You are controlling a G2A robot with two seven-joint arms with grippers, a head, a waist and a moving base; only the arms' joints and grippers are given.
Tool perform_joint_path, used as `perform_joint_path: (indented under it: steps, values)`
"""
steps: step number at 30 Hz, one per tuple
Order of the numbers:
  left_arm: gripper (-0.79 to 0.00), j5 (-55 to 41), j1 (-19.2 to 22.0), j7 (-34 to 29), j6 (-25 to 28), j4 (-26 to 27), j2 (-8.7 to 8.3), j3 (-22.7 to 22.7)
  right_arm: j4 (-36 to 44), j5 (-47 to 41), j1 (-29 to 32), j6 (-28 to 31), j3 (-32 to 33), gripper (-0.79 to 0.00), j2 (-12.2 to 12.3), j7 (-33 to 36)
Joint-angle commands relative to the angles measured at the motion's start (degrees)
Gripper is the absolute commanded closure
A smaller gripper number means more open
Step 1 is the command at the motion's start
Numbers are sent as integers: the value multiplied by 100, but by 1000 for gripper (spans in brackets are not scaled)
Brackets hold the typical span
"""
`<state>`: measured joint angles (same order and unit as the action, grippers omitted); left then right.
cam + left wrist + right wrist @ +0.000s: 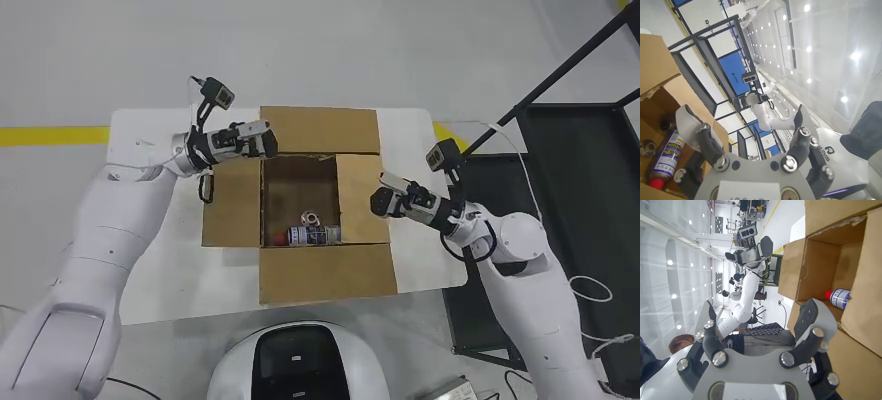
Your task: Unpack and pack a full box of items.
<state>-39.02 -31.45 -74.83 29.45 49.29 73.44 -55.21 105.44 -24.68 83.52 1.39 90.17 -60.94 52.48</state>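
Open cardboard box (320,130) on white tabletop (178,282), spray can (313,235) lying inside beside apparent metal fittings (647,148), left jaws spread empty, right jaws likewise

A brown cardboard box (320,275) stands open at the centre of the top view, its four flaps spread outward. Inside, along the lower edge of the opening, a blue-and-white spray can (315,235) with a red cap lies on its side. Beside it lie a grey metal fitting (647,148) and a darker metal cylinder (666,124).
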Motion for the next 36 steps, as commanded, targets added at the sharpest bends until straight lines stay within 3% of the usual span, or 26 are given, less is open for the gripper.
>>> perform_joint_path:
  steps: [1,7,21,24,28,31,33,36]
  values:
    - [-785,-17,98,-1,-2,-56,101,223,38,6,121,29,45,-785,3,-61]
    - [-785,-74,311,-30,-30,-397,363,710,38,6,121,29,45,-785,3,-61]
    - [-785,-74,311,-30,-30,-397,363,710,38,6,121,29,45,-785,3,-61]
    - [-785,354,248,322,-195,-259,385,847,43,-150,125,-75,25,-785,-1,-109]
    - [-785,547,281,593,-391,-316,552,1163,-119,-297,191,-138,271,-785,34,80]
    - [-785,738,405,828,-342,-648,738,1450,-191,-331,347,-183,467,-785,60,132]
    - [-785,1387,591,1026,-161,-965,851,1738,-183,-363,462,-198,542,-785,70,145]
    - [-785,1296,588,1121,-32,-1318,1059,1929,-130,-341,607,-193,562,-785,74,88]
